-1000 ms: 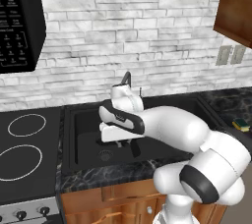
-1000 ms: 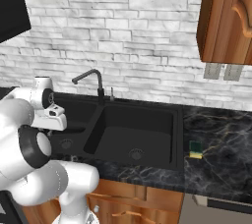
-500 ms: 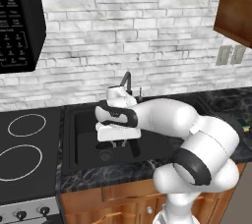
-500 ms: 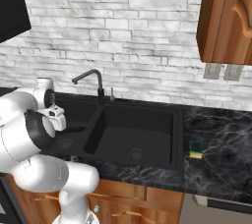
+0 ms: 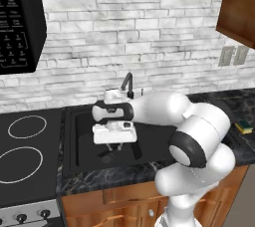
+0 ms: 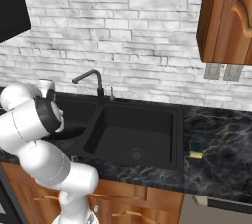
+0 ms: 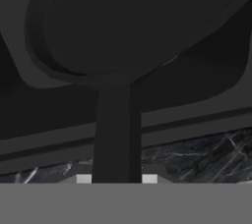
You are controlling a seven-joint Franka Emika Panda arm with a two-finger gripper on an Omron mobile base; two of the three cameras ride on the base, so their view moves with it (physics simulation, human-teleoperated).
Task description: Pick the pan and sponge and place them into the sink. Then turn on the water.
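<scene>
Two light grey tips of the claw (image 5: 115, 146), low in the left basin of the sink (image 5: 69, 136), close on either side of the handle of the pan (image 7: 128, 26); pinching or just slackened, impossible to tell. Pan bowl at 12 o'clock from the tips in the hand view, down inside the basin rather than on the table (image 6: 216, 134). Probably stiff, heavier at the bowl end, matte rather than slick; best taken on the straight handle, close to the bowl, to curb drooping. Sponge (image 6: 196, 149) well apart, at 3 o'clock of the sink in the right base view, flat on the table just beside the rim; likely light and squashy, best pinched across its short sides. Faucet (image 6: 91, 78) at 12 o'clock behind the basins, not yet turned on, in the way of any high swing across to the sponge. Burners (image 5: 27, 126) at 9 o'clock in the left base view, off the route.
</scene>
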